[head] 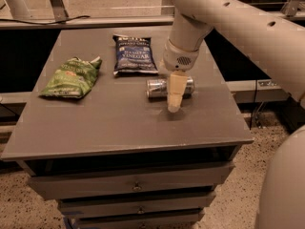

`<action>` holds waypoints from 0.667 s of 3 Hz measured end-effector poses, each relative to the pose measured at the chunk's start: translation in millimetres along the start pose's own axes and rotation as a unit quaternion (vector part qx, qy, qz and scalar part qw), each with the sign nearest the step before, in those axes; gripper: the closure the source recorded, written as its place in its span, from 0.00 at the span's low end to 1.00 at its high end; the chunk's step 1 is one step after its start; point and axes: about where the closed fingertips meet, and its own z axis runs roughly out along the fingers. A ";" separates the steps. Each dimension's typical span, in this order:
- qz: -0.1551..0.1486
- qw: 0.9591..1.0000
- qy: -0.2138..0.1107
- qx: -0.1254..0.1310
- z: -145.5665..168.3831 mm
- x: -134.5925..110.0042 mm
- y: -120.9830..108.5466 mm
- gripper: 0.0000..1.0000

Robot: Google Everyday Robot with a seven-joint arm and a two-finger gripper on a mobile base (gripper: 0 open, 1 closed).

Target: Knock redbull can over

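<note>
One redbull can [159,87], two chip bags and one gripper [173,107] are counted on or above the grey counter [109,128]. The redbull can is seen lying on its side right of the counter's middle, its length running left to right, with its middle hidden behind the gripper. The dark blue chip bag [135,55] is laid flat just beyond the can toward the far edge, and the green chip bag [71,76] is laid well apart on the left side. The arm [224,18] is brought in from the upper right and bent downward at the wrist, so that the gripper is pointed almost straight down, in front of the can on its near side, with its tip close to the counter surface. The fingers [175,87] are open but overlap in this view into one tapered beige shape with no gap seen, and nothing is held between them. Below the counter, three drawer fronts [137,187] are seen closed, so their contents cannot be told.
</note>
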 end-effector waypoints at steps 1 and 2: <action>-0.015 0.999 -0.026 0.024 -16.6 -12.8 -2.2 0.00; -0.041 0.993 -0.083 0.074 -59.2 -31.4 -8.5 0.00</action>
